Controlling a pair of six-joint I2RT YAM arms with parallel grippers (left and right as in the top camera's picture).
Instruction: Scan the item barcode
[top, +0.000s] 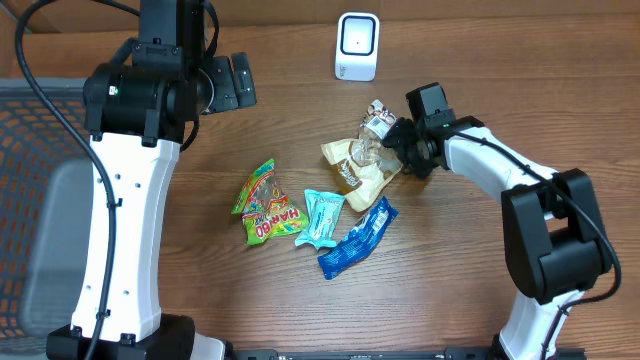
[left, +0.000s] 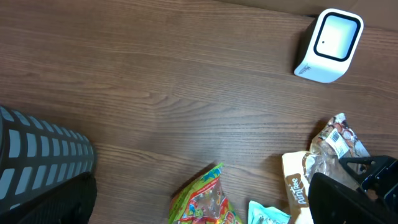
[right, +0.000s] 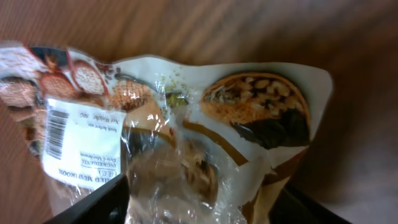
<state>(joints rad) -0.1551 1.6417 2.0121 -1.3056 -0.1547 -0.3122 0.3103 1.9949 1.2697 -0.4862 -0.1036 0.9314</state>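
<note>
The item is a beige and clear snack bag (top: 358, 160) lying on the wooden table, with a white barcode label (right: 76, 140) near one end. My right gripper (top: 403, 146) is down at the bag's right side, its jaws open with the clear crinkled part of the bag (right: 205, 124) between the fingers (right: 93, 205). The white scanner (top: 357, 47) stands at the back of the table, also in the left wrist view (left: 328, 45). Raised over the table's left half, my left gripper (top: 240, 84) is open and holds nothing.
A green gummy packet (top: 266, 204), a teal packet (top: 322, 218) and a blue wrapper (top: 358, 238) lie in front of the bag. A grey mesh basket (top: 40, 150) stands at the left edge.
</note>
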